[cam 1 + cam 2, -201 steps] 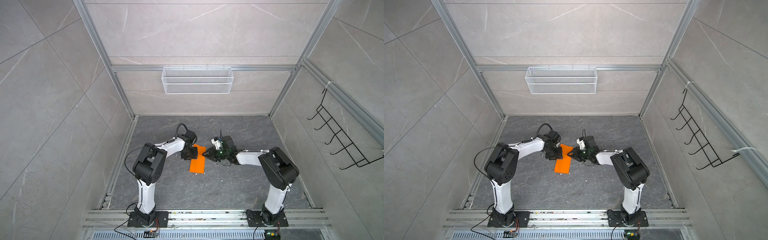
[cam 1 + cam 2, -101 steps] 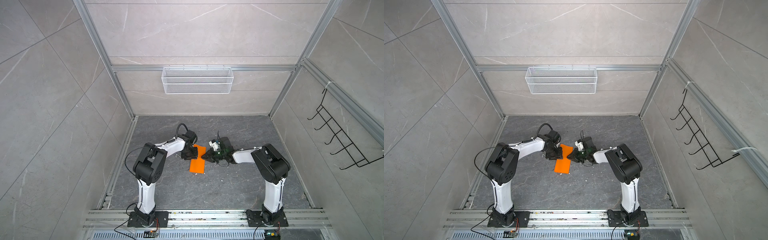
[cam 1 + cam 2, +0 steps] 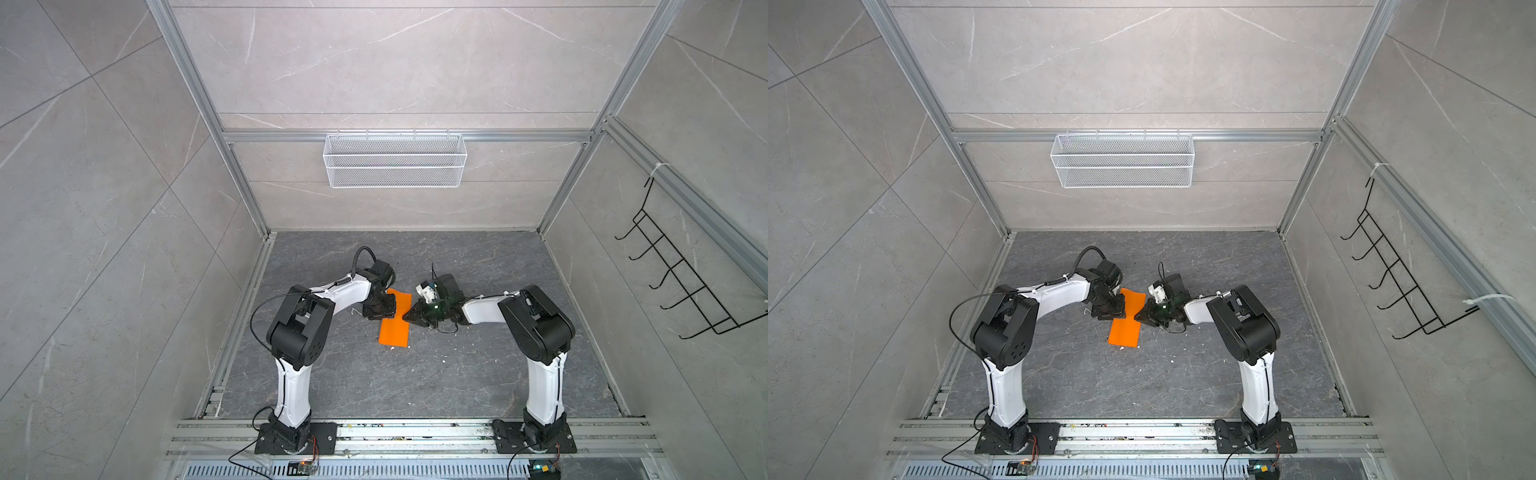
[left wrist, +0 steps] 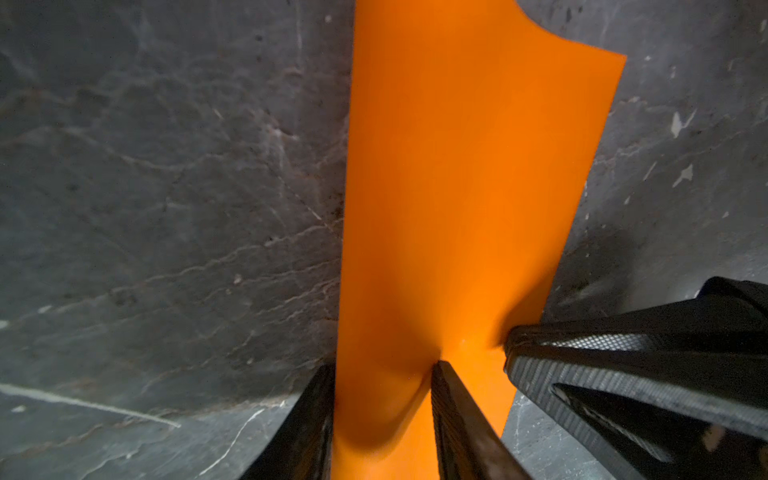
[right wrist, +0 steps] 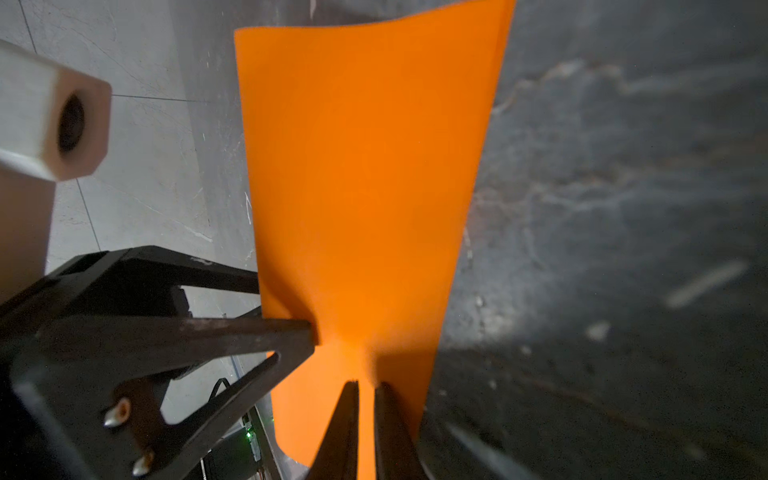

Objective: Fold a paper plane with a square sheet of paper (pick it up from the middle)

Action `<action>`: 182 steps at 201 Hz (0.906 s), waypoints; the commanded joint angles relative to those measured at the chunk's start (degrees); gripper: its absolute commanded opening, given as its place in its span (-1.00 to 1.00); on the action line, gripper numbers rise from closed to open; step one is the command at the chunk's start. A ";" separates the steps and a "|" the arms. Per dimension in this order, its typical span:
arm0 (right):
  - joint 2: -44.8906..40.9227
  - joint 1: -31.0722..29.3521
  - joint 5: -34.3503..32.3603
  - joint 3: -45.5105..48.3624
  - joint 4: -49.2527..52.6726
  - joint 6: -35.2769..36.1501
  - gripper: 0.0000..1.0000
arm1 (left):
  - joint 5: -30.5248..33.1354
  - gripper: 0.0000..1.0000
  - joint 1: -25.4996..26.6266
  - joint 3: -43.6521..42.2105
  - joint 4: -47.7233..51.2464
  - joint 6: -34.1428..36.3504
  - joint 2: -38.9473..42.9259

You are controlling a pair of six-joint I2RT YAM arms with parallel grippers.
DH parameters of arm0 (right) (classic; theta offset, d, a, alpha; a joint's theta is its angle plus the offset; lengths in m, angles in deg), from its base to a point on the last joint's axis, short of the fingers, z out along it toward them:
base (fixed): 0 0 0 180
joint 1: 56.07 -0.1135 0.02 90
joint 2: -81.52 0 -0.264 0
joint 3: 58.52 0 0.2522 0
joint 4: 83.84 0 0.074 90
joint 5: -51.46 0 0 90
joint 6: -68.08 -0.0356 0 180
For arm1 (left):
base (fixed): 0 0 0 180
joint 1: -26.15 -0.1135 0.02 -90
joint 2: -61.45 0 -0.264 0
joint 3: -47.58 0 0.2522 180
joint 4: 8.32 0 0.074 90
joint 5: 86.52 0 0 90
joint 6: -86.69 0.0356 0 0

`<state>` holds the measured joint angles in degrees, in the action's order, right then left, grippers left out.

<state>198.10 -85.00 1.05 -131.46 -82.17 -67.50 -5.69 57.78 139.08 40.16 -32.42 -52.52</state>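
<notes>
The paper [image 3: 395, 328] lies mid-tabletop [image 3: 457, 374] between the two arms as a narrow orange strip, apparently already folded in half. Its long axis runs from the robot's side toward the back wall, leaning slightly; the near end lies flat and the far half bows up a little.

The hands face each other across the strip's short width, both at its far half. The left hand [image 3: 384, 309] sits at the left long edge, half spread, its fingers [image 4: 457, 415] straddling a band of paper, one tip denting the sheet; whether it squeezes or only presses down cannot be told. The right hand [image 3: 406, 318] comes in at the right long edge near the middle, its fingers [image 5: 395, 428] almost pressed together, pinching a sliver of that edge.

Neither arm is clearly nearer. The coming move likely turns on this opposed hold across the short axis: a lift or crease would run along the strip's length between them
</notes>
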 commanded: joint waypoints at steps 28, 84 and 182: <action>2.78 -0.22 -7.27 -1.36 13.22 4.30 -0.76 | 2.87 0.03 -0.33 5.59 8.44 1.14 2.70; 2.96 -0.25 -10.55 -3.18 18.51 6.22 -0.76 | -3.83 0.05 -0.79 5.43 5.77 4.67 9.25; 3.57 -0.33 -12.51 -4.55 20.92 6.48 -0.76 | -11.53 -0.80 -2.61 1.97 0.68 6.76 0.97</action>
<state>198.12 -85.76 -3.19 -137.17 -69.76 -62.15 -16.16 56.52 141.70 40.14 -27.30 -50.08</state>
